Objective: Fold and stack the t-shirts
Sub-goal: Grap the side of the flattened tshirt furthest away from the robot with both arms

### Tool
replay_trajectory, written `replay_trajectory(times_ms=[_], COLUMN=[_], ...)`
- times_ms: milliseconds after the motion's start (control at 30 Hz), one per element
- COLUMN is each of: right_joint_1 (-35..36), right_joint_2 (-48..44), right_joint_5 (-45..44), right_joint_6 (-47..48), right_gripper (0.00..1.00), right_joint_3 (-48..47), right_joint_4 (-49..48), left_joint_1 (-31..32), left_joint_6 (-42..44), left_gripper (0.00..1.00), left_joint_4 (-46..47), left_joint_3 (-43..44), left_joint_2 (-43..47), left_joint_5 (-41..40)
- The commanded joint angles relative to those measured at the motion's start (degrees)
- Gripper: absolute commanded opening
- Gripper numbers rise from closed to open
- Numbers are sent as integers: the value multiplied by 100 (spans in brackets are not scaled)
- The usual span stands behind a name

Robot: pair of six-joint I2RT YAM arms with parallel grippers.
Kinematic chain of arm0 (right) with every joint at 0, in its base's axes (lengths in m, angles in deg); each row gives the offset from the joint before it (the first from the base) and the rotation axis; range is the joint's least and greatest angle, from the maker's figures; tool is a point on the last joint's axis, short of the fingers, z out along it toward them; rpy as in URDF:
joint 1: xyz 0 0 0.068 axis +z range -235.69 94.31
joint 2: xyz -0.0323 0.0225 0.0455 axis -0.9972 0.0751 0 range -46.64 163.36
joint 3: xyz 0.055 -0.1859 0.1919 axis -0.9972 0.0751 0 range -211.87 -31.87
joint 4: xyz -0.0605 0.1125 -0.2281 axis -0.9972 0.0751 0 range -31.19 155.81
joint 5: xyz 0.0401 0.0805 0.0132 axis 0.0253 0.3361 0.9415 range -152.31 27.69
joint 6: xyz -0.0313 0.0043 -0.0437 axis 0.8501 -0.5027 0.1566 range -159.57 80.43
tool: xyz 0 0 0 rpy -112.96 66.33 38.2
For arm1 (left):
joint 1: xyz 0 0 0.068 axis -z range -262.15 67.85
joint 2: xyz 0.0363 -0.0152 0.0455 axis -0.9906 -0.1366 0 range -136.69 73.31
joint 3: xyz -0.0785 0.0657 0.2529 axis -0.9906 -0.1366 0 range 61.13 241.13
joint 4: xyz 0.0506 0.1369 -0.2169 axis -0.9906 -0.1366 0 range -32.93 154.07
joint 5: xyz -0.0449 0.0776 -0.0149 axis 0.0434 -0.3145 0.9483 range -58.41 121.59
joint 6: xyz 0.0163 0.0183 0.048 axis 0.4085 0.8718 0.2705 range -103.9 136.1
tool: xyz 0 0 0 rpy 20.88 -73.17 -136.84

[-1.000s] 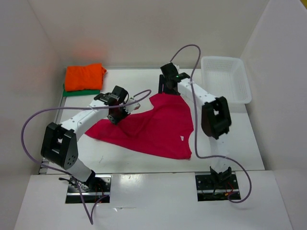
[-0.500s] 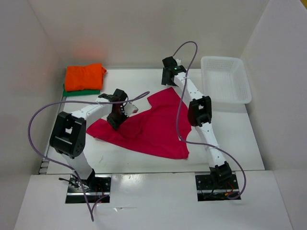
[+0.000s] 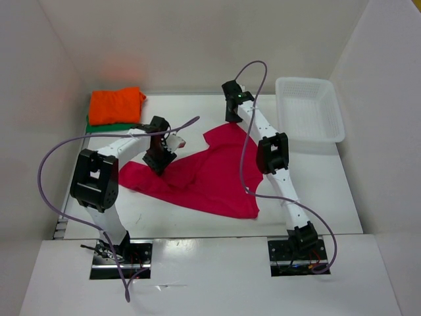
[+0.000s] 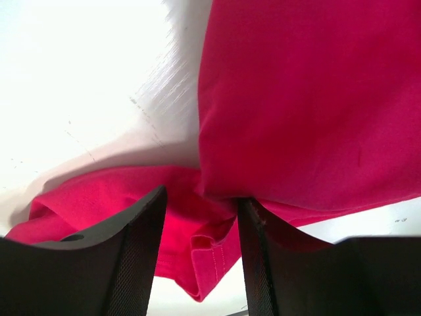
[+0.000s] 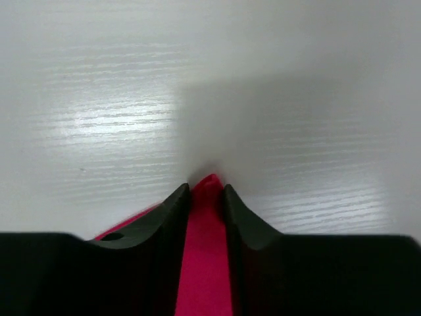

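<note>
Soft magenta t-shirt (image 3: 210,178) lies mid-worktop (image 3: 316,191) in a crumpled rough triangle, w/ bare white surface round its edges; left fingers (image 4: 125,263) stand apart over a bunched hem on its left side. Right fingers (image 5: 168,230) are closing on its far tip. Beyond: orange t-shirt (image 3: 116,105) folded atop green t-shirt (image 3: 105,126) in far-left corner, mesh basket (image 3: 312,136) far right.
</note>
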Motion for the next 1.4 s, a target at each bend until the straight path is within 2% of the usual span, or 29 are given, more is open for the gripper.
replay_trajectory(times_ms=[0,67,100,133,300,467,567,700,767,1000,1167,1300,1367], right_joint_1=[56,56,56,56,3,152,223,223,153,153,153,206,206], right_joint_2=[149,149,149,149,-325,-949,-1772,-2993,-3278,-3481,-3648,-3701,-3753], right_joint_5=[107,107,107,55,-69,-7,-7,291,563,670,722,722,722], right_joint_6=[32,32,32,32,32,32,32,-21,-74,-196,-197,-197,-197], right_gripper=[29,13,1,0,0,0,0,0,0,0,0,0,0], right_joint_3=[-116,-116,-116,-116,7,612,1577,3972,4679,5148,5334,5334,5386], right_joint_4=[350,403,403,464,658,790,336,-919,-1204,-1406,-1522,-1469,-1469], left_joint_1=[-124,-124,-124,-124,-177,-230,-230,-344,-466,-467,-467,-467,-467], left_joint_6=[-12,-12,-12,-12,-12,-12,41,93,242,611,665,560,559], left_gripper=[55,55,55,56,57,57,59,59,60,62,59,43,41], left_joint_4=[-143,-144,-144,-144,-144,-144,-266,-408,-574,-987,-917,-724,-724], left_joint_3=[204,204,204,204,204,257,318,371,441,626,230,256,318], left_joint_2=[41,41,41,41,94,94,155,427,481,394,393,270,200], left_joint_5=[149,201,201,201,254,421,561,807,1017,1317,1265,1326,1379])
